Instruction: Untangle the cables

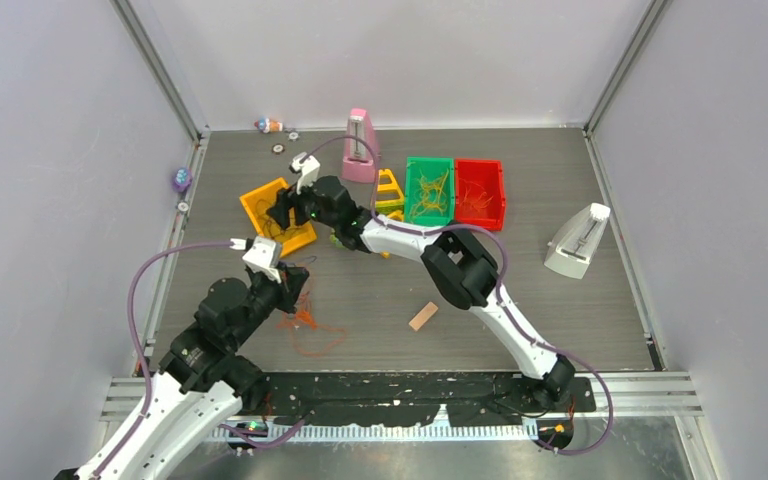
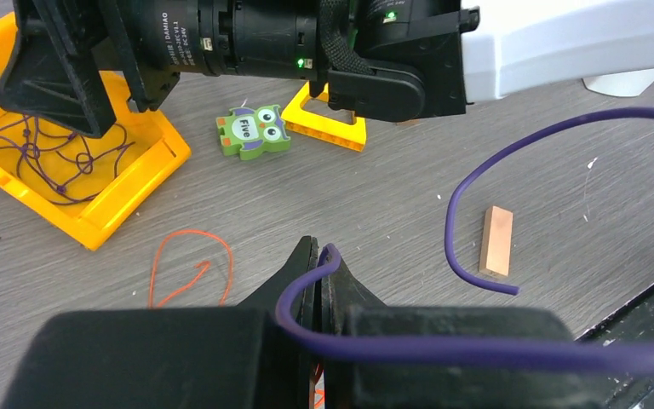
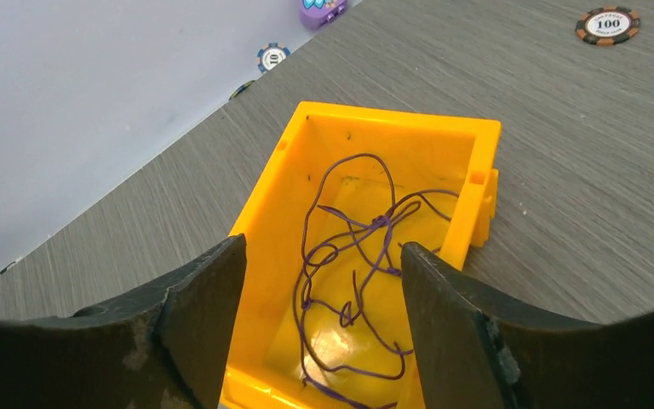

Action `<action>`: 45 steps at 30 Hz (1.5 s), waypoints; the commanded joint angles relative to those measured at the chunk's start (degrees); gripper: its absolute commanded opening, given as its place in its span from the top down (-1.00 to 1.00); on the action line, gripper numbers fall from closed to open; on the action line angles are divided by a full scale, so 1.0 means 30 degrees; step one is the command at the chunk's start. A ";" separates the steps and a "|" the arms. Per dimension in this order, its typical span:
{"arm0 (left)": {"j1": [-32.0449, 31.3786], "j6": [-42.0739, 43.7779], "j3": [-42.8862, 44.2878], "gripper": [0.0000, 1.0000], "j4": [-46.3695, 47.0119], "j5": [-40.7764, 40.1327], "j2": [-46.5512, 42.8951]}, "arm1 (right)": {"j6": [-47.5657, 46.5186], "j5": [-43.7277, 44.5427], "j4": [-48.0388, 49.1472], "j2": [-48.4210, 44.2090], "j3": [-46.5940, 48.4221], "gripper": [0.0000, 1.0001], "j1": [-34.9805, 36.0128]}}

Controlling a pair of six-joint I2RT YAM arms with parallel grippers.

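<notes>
Dark purple cables (image 3: 366,256) lie tangled inside the yellow bin (image 3: 477,158), also seen as purple cables (image 2: 43,153). My right gripper (image 3: 322,247) hangs open just above that bin (image 1: 260,205), nothing between its fingers; from above the right gripper (image 1: 282,210) is over the bin's middle. Orange-red cables (image 1: 310,325) sprawl on the table, one loop (image 2: 194,260) ahead of my left gripper (image 2: 319,247). Its jaws are shut, with an orange-red strand in the slit. From above, the left gripper (image 1: 298,290) is at the top of the tangle. Yellow cables (image 1: 428,195) fill the green bin (image 1: 430,163).
A red bin (image 1: 480,170) holds orange cables. A purple cable crosses the left wrist view. A green owl tile (image 2: 254,130), a yellow frame (image 2: 324,123), a wooden block (image 1: 423,316), a pink stand (image 1: 362,148), a white stand (image 1: 578,242) and poker chips (image 3: 607,24) lie around.
</notes>
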 commanded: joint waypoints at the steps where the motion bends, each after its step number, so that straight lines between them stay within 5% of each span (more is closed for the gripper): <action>1: 0.0039 0.0500 0.0832 1.00 0.0832 -0.0055 0.0222 | -0.0294 0.0686 -0.0899 -0.3184 0.0015 -0.49 0.0035; 9: 0.0021 0.0475 0.1088 1.00 0.2320 0.1254 0.1268 | -0.0537 0.0860 -0.1217 -1.0013 -0.6390 -0.87 -0.0207; 21: 0.0020 0.0240 -0.0059 1.00 0.6594 0.4155 0.2823 | -0.0107 -0.0586 -0.3724 -2.3376 -1.9804 -0.92 -0.3166; 31: -0.0041 -0.0395 -0.0151 1.00 0.9333 0.7179 0.4984 | 0.0573 -0.1917 -0.1377 -2.8314 -2.5921 -0.91 -0.3173; 38: -0.1914 -0.0546 0.1035 0.97 1.0951 0.7733 0.7550 | -0.0061 -0.1974 -0.2012 -2.9468 -2.6453 -0.88 -0.3158; 39: -0.2098 -0.0552 0.1289 0.82 1.1039 0.7769 0.7881 | -0.0169 -0.1731 -0.2327 -2.9599 -2.6454 -0.88 -0.3158; 42: -0.2182 -0.1317 0.2233 -0.19 0.9791 0.7250 0.8978 | -0.0535 -0.0722 -0.3161 -3.0358 -2.6498 -0.88 -0.3158; 45: -0.2154 -0.1625 0.3238 -0.78 0.6709 0.5520 0.9783 | -0.0517 0.0653 -0.5059 -3.0959 -2.6449 -0.88 -0.3158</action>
